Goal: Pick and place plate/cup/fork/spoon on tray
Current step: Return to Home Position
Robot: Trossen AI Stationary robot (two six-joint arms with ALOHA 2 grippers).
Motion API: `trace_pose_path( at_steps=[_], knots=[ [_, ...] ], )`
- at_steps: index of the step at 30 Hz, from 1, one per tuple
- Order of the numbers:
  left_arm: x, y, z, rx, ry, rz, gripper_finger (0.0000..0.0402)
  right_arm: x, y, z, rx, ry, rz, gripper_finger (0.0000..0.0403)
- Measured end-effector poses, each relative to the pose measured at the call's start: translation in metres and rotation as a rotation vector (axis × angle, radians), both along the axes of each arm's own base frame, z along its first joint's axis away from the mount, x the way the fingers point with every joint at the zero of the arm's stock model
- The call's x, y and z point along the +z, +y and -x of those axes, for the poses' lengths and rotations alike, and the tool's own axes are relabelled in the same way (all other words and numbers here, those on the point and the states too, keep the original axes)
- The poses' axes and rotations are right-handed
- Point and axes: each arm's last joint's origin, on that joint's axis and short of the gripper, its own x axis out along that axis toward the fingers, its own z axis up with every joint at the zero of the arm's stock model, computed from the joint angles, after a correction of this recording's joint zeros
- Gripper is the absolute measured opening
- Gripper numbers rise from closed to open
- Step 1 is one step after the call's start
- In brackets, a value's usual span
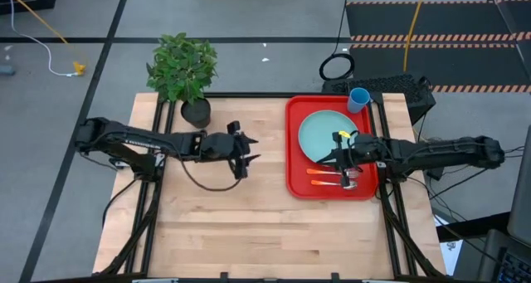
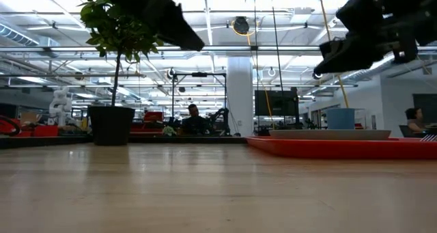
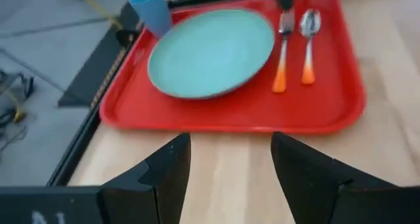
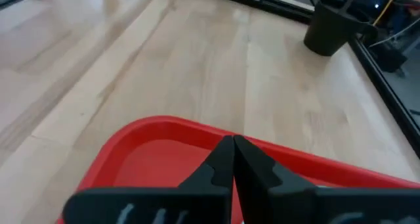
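Seen from above, the left gripper (image 1: 247,150) hangs over the bare middle of the light wooden table (image 1: 249,225), well apart from the big red rectangular plastic tray (image 1: 294,163). Its own wrist view shows the jaws plainly: 2 dark fingers (image 3: 172,175) are spread wide with nothing between them. Behind that arm, at the table's far edge, stands 1 leafy green plant in a black pot (image 1: 196,111).

The tray lies on the table's right side and carries 4 things. There is 1 large round pale turquoise plate (image 1: 323,134) and 1 small bright blue cylindrical cup (image 1: 358,99), which is in the far right corner just beside the plate. There is also 1 orange-handled fork with silver tines (image 3: 282,53) and 1 orange-handled spoon with a rounded silver bowl (image 3: 308,43). Fork and spoon lie side by side on the plate's near side, the fork closer to the plate, and both handles point toward the table's middle.

The right gripper (image 1: 342,156) is over the tray, above the metal ends of the cutlery, so the overhead picture partly covers them; the left wrist view shows the tines and bowl in full. The right wrist view shows this gripper's jaws pressed together and holding nothing.

The table-level view hides most of the cutlery behind the tray's rim, with the plate as a thin band above that rim. It alone shows both grippers raised clear of the table, and 2 people (image 2: 193,120) in the room beyond.
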Motion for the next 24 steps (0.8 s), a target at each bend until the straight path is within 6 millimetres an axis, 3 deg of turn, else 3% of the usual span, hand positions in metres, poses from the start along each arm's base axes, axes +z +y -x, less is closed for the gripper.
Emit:
trace_pose_path(
  at_steps=[6, 18, 24],
  knots=[
    [-0.028, -0.019, 0.029, -0.057, -0.081, 0.031, 0.0203, -0.021, -0.007, 0.008, -0.026, -0.047, 0.004, 0.0],
    [-0.071, -0.017, 0.076, -0.123, -0.264, -0.013, 0.005, -0.032, -0.016, 0.024, -0.061, -0.138, 0.04, 0.0],
    [-0.083, -0.011, 0.095, -0.131, -0.356, -0.003, 0.0005, -0.043, -0.016, 0.027, -0.071, -0.202, 0.029, 0.0]
  ],
)
